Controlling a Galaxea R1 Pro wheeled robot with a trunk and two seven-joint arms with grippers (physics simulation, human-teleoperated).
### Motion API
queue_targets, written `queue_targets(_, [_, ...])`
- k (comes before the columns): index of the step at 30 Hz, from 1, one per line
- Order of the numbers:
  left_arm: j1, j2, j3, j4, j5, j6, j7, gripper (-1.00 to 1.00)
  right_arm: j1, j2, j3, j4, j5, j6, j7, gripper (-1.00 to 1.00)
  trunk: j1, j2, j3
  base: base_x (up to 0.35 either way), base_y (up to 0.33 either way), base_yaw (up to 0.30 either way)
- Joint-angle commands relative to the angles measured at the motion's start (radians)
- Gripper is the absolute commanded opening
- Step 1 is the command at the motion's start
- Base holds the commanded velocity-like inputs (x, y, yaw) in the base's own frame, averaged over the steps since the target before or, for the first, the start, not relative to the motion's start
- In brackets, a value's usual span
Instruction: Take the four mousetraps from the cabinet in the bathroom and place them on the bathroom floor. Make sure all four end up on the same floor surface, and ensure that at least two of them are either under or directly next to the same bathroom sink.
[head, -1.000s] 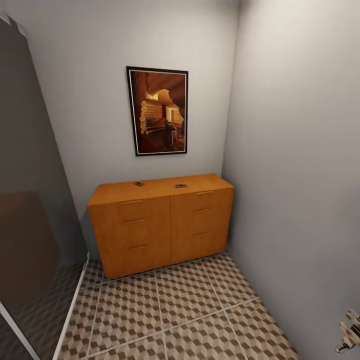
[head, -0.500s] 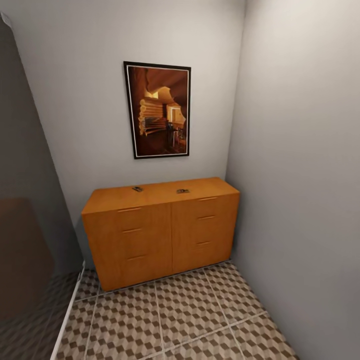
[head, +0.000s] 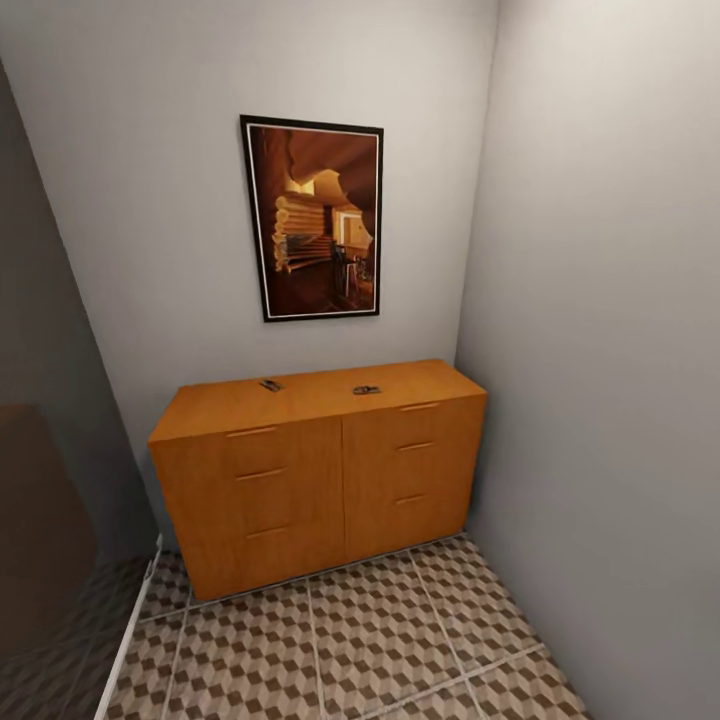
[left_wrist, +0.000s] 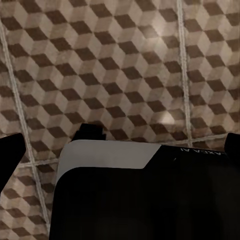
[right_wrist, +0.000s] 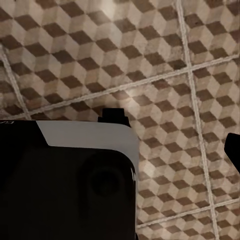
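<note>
Walls (head: 590, 300), plain grey, met in a corner w/ the cabinet pushed into it. Bathroom floor (head: 370, 640) spread in front: big square tiles printed w/ brown, beige & cream cubes, pale grey grout lines. Cabinet (head: 320, 480) was orange-brown wood, smooth flat top, two columns of drawer fronts w/ slab wooden pulls, standing on the tiles against the back wall. Framed picture (head: 312, 218) hung above it, dark frame, warm brown scene inside. Two mousetraps sat on the cabinet top, well apart: one (head: 270, 385) toward the back left, the other (head: 366, 390) nearer the middle-right. Both were tiny, flat & dark from the head view; wire parts & red spot too small to tell.

Left wrist view looked down on the same cube tiles (left_wrist: 120, 65) past the arm's black & white housing; right wrist view likewise (right_wrist: 165, 75). Fingertips of either tool stood wide open and held nothing.
</note>
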Motion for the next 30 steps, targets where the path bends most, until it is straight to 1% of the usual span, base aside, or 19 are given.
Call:
queue_targets(1, [-0.001,0.0,-0.009,0.001,0.008,-0.003,0.003,1.0,-0.001,0.0,-0.008,0.002,0.01,0.001,-0.003,1.0,0.0,-0.001,-0.001,0.157,0.0,0.0])
queue_targets(10, [-0.001,0.0,-0.009,0.001,0.008,-0.003,0.003,1.0,-0.001,0.0,-0.008,0.002,0.011,0.0,-0.003,1.0,0.0,-0.001,-0.001,0.136,0.0,0.0])
queue_targets(19, [-0.001,0.0,-0.009,0.001,0.008,-0.003,0.003,1.0,-0.001,0.0,-0.008,0.002,0.011,-0.001,-0.003,1.0,0.0,-0.001,-0.001,0.044,0.0,0.013])
queue_targets(23, [-0.001,0.0,-0.009,0.001,0.009,-0.003,0.003,1.0,-0.001,0.0,-0.008,0.002,0.011,-0.001,-0.003,1.0,0.0,-0.001,-0.001,0.011,0.0,0.146])
queue_targets(30, [-0.001,0.0,-0.009,0.001,0.009,-0.003,0.003,1.0,-0.001,0.0,-0.008,0.002,0.011,-0.001,-0.003,1.0,0.0,-0.001,-0.001,0.004,0.0,0.227])
